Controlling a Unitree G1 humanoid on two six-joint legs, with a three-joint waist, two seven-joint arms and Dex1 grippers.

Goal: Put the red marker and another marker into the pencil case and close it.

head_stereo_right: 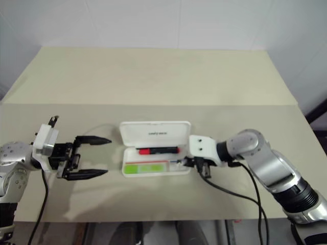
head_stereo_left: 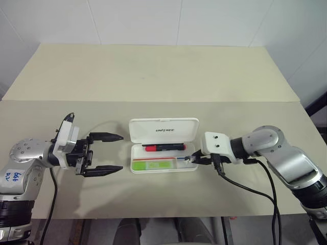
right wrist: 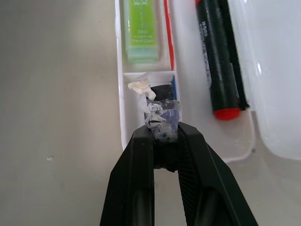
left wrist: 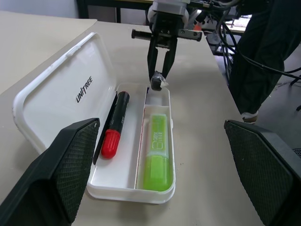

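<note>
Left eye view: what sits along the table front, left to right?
Left gripper, jaws open → pencil case, lid up, with the green highlighter and red marker inside → right gripper at the case's right end.

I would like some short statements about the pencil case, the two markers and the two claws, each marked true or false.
1. The pencil case has its lid open. True.
2. The red marker lies on the table outside the case. False: it lies inside the case.
3. The green highlighter lies in a different compartment from the red marker. True.
4. The left claw is shut on the lid. False: it is open, apart from the case.
5. The right claw is at the case's end. True.
</note>
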